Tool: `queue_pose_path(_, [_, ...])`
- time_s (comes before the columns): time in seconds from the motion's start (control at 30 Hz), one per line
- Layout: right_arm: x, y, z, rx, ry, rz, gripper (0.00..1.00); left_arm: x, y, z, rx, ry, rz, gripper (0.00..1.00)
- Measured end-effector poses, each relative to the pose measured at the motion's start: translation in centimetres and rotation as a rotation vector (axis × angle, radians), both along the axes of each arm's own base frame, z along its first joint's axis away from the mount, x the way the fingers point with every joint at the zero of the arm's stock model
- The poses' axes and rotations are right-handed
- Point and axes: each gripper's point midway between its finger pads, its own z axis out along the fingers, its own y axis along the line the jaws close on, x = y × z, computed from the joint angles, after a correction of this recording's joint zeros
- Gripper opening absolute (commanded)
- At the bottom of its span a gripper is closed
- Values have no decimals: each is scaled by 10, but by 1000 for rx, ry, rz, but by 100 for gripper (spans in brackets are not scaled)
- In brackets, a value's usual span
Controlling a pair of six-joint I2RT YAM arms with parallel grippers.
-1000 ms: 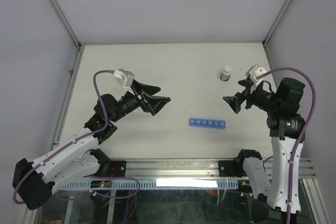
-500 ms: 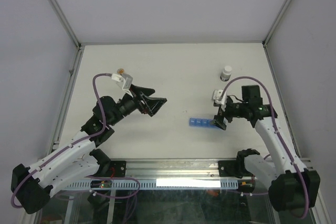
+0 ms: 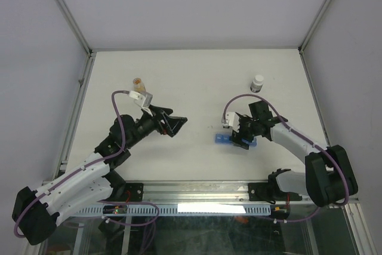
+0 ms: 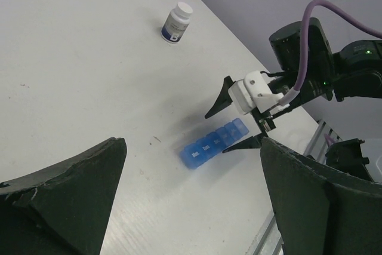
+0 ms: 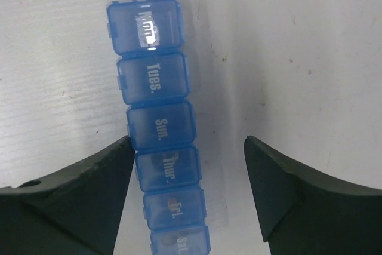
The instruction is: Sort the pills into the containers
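Observation:
The blue pill organizer (image 5: 158, 129) lies flat on the table with its lids shut. It also shows in the top view (image 3: 221, 140) and the left wrist view (image 4: 209, 145). Tiny orange-tan pills (image 5: 172, 202) show through the lids marked Fri and Sat. My right gripper (image 3: 242, 135) is open just above the organizer. Its fingers straddle the Thur compartment in the right wrist view (image 5: 187, 141) without gripping it. My left gripper (image 3: 173, 123) is open and empty, held above the table well left of the organizer. A small orange-tan clump (image 3: 138, 80), possibly pills, lies at the far left.
A small white-capped bottle (image 3: 257, 83) with a dark band stands upright at the back right, also seen in the left wrist view (image 4: 176, 22). Grey walls with metal rails (image 3: 78, 91) close in the table's sides.
My right arm has swung left and down from near the bottle to hover over the organizer. My left gripper has shifted slightly toward the near edge.

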Motion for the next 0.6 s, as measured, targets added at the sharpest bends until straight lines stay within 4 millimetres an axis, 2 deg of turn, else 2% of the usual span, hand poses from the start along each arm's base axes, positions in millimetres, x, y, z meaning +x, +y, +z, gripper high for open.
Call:
queue_pose_path(0.23, [4,0,-12,-49,11,-27,50,-1,1,-10,8,10,0,99])
queue_pose_path(0.43, [10,-5,-12,-55,13,-98,46,-1,1,-12,8,12,0,99])
queue_pose_path(0.6, [32,-30,-11,-51,51,-298,45,-1,1,-11,-1,5,-1,99])
